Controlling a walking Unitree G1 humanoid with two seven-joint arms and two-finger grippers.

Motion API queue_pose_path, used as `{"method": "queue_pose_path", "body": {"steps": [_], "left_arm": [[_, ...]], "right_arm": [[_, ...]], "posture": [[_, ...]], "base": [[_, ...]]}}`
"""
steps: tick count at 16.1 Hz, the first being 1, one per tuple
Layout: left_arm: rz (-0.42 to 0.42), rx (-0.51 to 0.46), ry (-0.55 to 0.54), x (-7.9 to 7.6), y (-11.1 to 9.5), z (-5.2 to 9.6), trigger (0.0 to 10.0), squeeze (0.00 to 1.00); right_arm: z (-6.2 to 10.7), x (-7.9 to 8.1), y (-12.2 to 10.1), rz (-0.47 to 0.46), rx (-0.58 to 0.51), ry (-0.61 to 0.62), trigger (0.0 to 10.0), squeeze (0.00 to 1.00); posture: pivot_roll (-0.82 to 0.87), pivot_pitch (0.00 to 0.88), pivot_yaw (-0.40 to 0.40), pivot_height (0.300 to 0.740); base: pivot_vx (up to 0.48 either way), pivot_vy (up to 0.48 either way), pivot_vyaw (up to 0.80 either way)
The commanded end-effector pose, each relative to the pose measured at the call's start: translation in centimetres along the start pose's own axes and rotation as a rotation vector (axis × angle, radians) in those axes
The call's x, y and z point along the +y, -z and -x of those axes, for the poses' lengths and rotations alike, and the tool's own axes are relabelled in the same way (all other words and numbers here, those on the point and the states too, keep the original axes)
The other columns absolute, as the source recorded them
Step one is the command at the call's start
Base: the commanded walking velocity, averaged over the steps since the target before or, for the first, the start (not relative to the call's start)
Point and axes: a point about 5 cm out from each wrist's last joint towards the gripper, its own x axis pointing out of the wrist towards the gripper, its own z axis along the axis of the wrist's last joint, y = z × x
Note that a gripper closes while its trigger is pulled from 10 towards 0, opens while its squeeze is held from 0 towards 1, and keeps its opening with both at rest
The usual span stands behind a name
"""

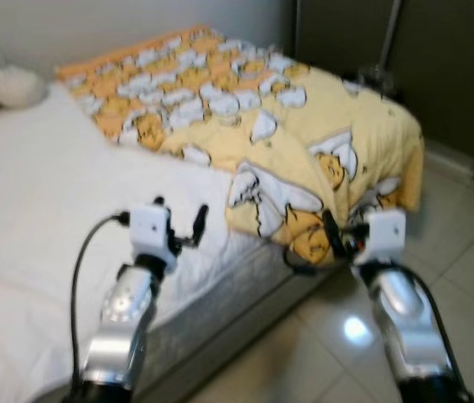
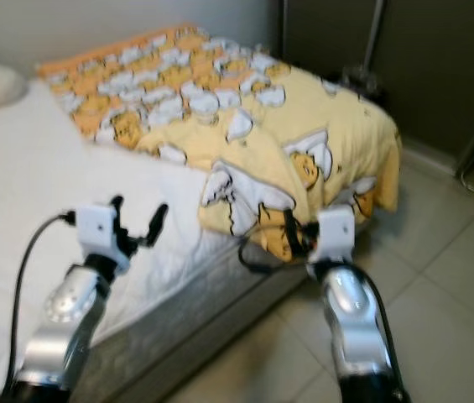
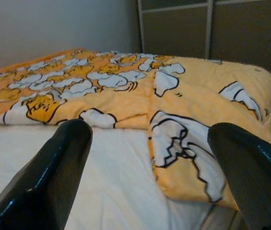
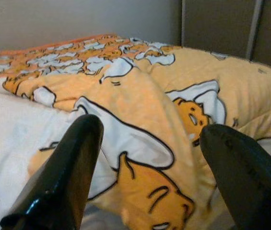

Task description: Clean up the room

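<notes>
Quilt (image 1: 304, 143) on bed (image 1: 35, 185), open hands near

Both arms raised toward the yellow blanket (image 1: 304, 126)

The left gripper (image 1: 179, 220) hovers over the white sheet just short of the blanket's near edge, its black fingers (image 3: 53, 177) spread wide. The right gripper (image 1: 335, 235) sits at the blanket's hanging corner, fingers (image 4: 63, 177) likewise parted, holding nothing. Both silver forearms angle up from below.
</notes>
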Motion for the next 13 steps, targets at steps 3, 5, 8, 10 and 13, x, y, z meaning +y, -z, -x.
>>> {"method": "queue_pose_path", "body": {"steps": [3,5,8,10,13], "left_arm": [[-0.005,0.0,0.017,-0.27,-0.16,-0.26,10.0,0.0],[-0.003,0.001,0.021,-0.26,-0.19,-0.3,10.0,0.0],[-0.005,0.032,-0.015,0.03,0.2,-0.57,10.0,0.0],[-0.03,0.041,-0.033,0.25,0.37,-0.71,10.0,0.0],[-0.034,0.029,-0.04,0.46,0.12,-0.97,10.0,0.0]], "right_arm": [[0.53,0.0,0.68,0.001,0.029,-0.005,10.0,0.0],[0.6,-0.06,0.72,-0.003,0.033,0.004,10.0,0.0],[0.61,-0.11,0.85,-0.008,0.039,0.011,10.0,0.0],[0.53,-0.1,0.76,-0.007,0.034,0.008,10.0,0.0],[0.36,-0.2,0.63,-0.001,0.031,0.006,10.0,0.0]], "posture": [[-0.2,0.0,0.158,0.74],[-0.2,0.0,0.164,0.74],[-0.21,0.0,0.167,0.74],[-0.21,0.0,0.167,0.74],[-0.21,0.0,0.168,0.74]], "base": [[0.399,-0.26,-0.69],[0.384,-0.283,-0.68],[0.276,-0.096,-0.23],[0.0,0.0,0.0],[0.084,0.0,0.0]]}}
